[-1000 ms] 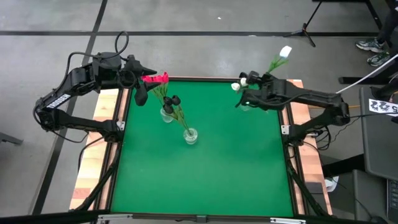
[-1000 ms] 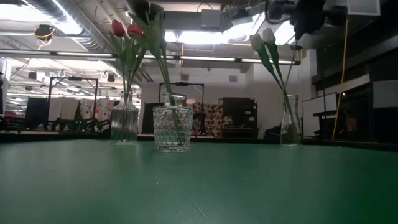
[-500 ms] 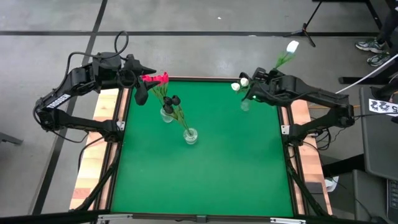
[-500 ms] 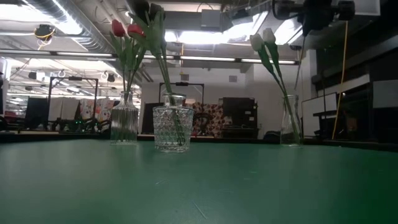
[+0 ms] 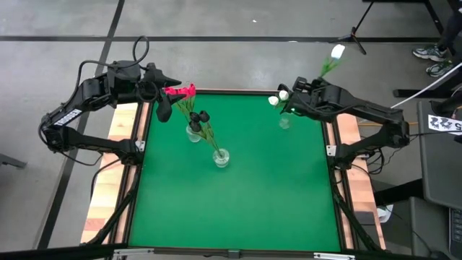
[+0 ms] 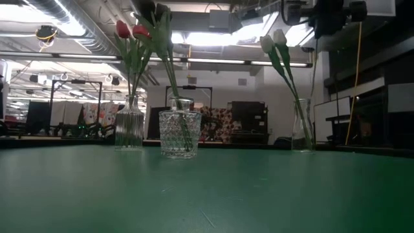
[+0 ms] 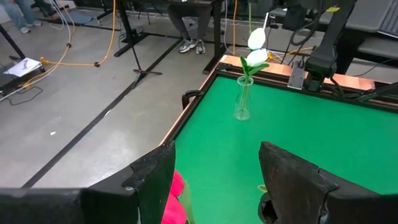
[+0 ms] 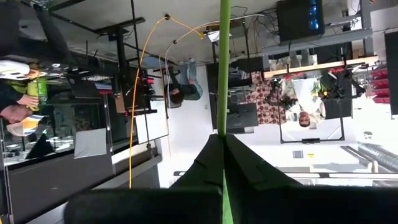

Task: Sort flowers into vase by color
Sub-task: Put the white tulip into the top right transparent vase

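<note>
Three vases stand on the green table (image 5: 238, 209). A ribbed vase (image 6: 129, 129) holds pink-red flowers (image 5: 180, 91). A cut-glass vase (image 6: 179, 134) holds black flowers (image 5: 203, 115). A slim vase (image 5: 284, 121) near the far right corner holds two white flowers (image 6: 274, 39). My right gripper (image 5: 299, 92), just beyond that vase, is shut on another white tulip, whose head (image 5: 337, 52) sticks out past the table's far edge. My left gripper (image 5: 162, 101) waits open at the far left corner beside the pink-red flowers, with nothing between its fingers. My right gripper pinches the white tulip's thin green stem (image 8: 224, 118) between its two shut fingers (image 8: 205, 162), which lie across the stem. The fingers come from the table's right side, nearly level. The tulip is lifted clear of the table, its head slanting up and away over the far edge.
The table has a raised dark rim (image 5: 238, 92) with wooden boards (image 5: 115, 144) outside it. The near half of the green surface holds nothing. A stand (image 5: 354, 36) and a person's shoes (image 5: 433, 58) show on the floor beyond the far right corner.
My right gripper, still shut on the white tulip's stem, has moved from over the slim vase toward the table's far edge and rolled at the wrist. The tulip's head has swung farther out past the far edge. The left arm has kept still.
</note>
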{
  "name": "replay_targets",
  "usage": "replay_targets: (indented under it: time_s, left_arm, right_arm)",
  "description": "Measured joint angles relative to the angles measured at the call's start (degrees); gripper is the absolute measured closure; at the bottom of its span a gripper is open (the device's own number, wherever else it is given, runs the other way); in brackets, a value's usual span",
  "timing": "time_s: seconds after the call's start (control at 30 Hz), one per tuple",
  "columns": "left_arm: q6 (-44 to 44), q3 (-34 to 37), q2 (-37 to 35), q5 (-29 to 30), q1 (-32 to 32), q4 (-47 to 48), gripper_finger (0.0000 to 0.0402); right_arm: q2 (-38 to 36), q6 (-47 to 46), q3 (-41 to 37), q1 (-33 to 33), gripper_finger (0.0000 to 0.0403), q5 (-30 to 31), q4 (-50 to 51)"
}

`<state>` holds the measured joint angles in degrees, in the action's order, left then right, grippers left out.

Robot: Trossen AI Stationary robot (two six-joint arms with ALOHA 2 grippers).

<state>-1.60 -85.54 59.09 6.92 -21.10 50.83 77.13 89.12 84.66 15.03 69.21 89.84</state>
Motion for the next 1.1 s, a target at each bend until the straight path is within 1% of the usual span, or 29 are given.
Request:
replay_targets:
  time_s: [0.17,0.3,0.43,0.7,1.1]
  left_arm:
    - [-0.46,0.0,0.0,0.07,0.0,0.0,0.0171]
    - [-0.51,0.0,0.0,1.16,0.0,0.0,0.0171]
    - [-0.5,0.0,0.0,1.17,0.0,-0.01,0.0171]
    - [-0.17,0.0,0.0,1.25,0.0,0.0,0.0171]
    - [0.06,0.0,0.0,1.27,0.0,0.0,0.0171]
  right_arm:
    - [2.84,-0.08,0.0,0.0,0.0403,1.44,-0.24]
    - [3.73,-2.78,0.0,-0.04,0.0403,5.3,-0.44]
    - [3.7,-3.78,0.0,-1.83,0.0403,5.4,-0.59]
    - [3.68,-3.87,0.0,-7.58,0.0403,4.72,-0.61]
    - [4.27,-4.75,0.02,-7.93,0.0403,4.7,0.25]
